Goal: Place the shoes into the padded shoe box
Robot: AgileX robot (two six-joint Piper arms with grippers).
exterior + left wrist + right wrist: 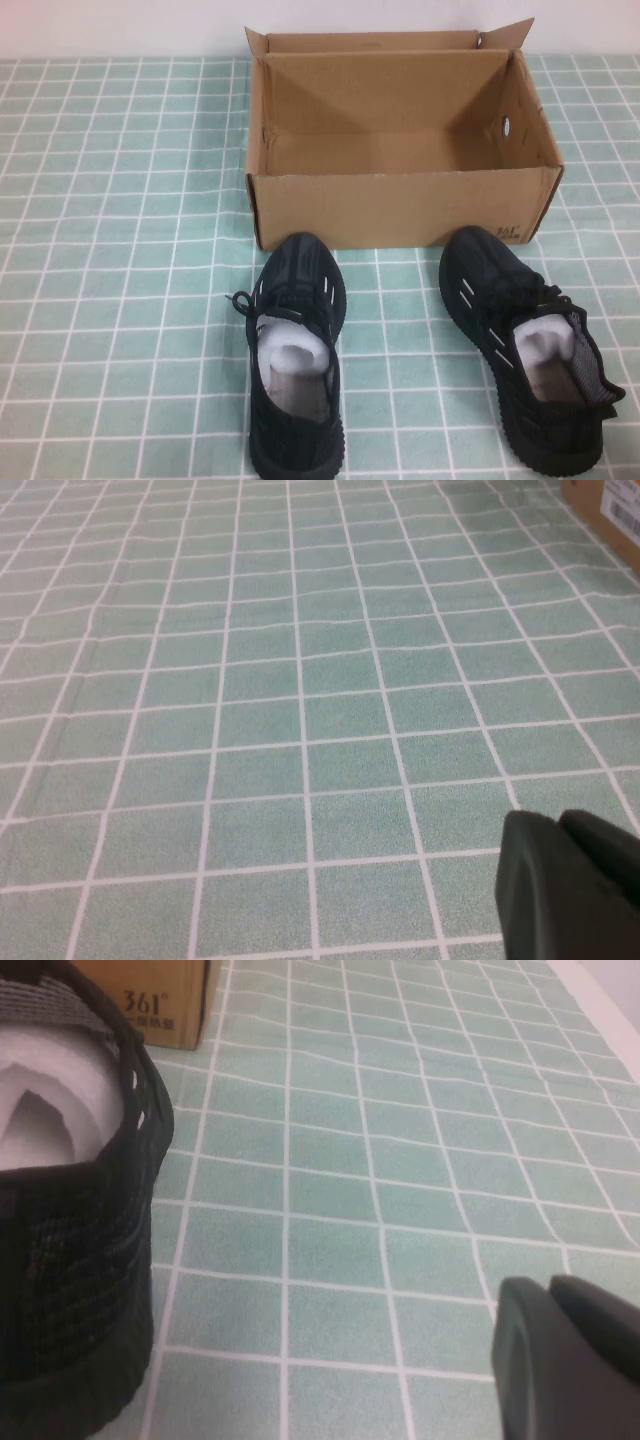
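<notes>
Both pincers (565, 885) (565, 1360) closed, empty, above tablecloth (300, 680).

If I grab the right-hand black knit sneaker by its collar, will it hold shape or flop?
The right-hand black knit sneaker probably stays fairly firm: white paper stuffing fills it. The knit collar may still give under a pinch. It looks light, and its broad sole should resist tipping. Left gripper and right gripper are shut above the green checked tablecloth, touching nothing.

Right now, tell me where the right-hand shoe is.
In the high view, the right-hand shoe lies on the checked cloth on the robot's right, toe toward the empty shoe box, near its front right corner, apart from the other shoe.
</notes>
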